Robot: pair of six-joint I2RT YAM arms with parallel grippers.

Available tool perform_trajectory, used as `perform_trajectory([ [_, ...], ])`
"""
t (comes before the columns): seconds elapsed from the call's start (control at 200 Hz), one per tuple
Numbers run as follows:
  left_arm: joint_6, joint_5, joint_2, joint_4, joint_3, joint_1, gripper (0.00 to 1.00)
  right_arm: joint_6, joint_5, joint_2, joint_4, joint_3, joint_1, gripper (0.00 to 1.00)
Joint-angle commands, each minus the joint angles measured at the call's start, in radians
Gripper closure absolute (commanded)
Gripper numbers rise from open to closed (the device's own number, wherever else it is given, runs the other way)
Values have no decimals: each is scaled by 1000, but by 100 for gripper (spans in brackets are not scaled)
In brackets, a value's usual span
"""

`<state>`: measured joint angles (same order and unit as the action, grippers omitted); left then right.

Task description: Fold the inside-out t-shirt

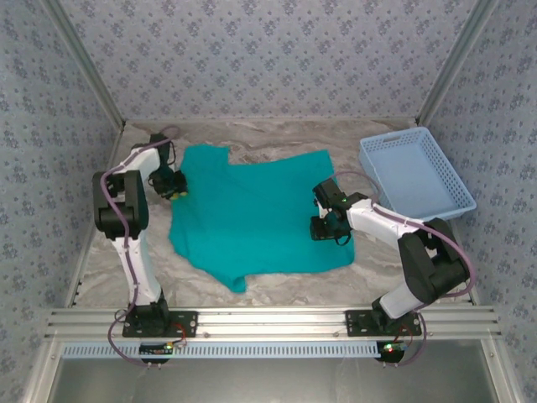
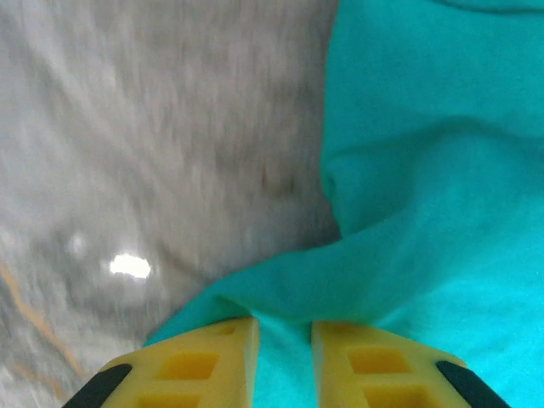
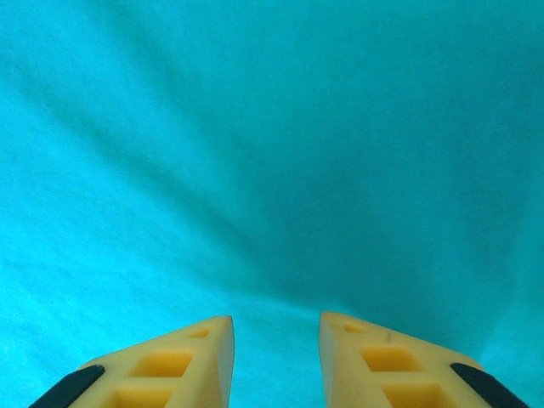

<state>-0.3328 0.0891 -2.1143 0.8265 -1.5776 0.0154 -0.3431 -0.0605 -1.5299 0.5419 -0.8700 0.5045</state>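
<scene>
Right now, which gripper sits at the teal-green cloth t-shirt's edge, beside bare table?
The left gripper, at the teal-green cloth t-shirt's left edge beside grey marbled table; the right gripper hangs over cloth.

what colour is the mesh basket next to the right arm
Light blue; the rectangular plastic mesh basket shows best in the top external view.

A teal t-shirt [image 1: 252, 214] lies spread nearly flat on the marbled tabletop [image 1: 277, 134], with one sleeve pointing toward the far left and a flap trailing toward the near edge. The left arm [image 1: 126, 210] reaches in with its jaws at the shirt's left edge just below that sleeve, while the right arm [image 1: 394, 231] bends across with its jaws over the cloth near the right edge. A light blue mesh basket [image 1: 417, 172] stands at the right, near the shirt but apart from it.
</scene>
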Motion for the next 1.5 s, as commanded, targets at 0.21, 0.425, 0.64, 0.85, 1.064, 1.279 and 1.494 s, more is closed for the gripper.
perform_trajectory([
  [0.21,302,-447,-115,20,-243,-154,68,8,0,-56,-28,8,-7,65],
  [0.425,-13,-115,92,39,-193,-92,61,265,-137,91,-135,-16,188,50],
  [0.64,-139,-23,416,-28,184,-84,61,691,-191,50,-445,34,551,42],
  [0.85,-233,74,621,-109,517,-109,61,688,-65,-180,-671,-28,711,36],
  [1.064,-212,84,720,-71,626,-116,60,586,28,-309,-825,-63,756,36],
  [1.279,-240,-2,868,-18,694,-86,55,583,62,-331,-820,-94,775,38],
  [1.494,-354,-103,1060,0,821,-46,25,605,52,-392,-791,-122,775,41],
])
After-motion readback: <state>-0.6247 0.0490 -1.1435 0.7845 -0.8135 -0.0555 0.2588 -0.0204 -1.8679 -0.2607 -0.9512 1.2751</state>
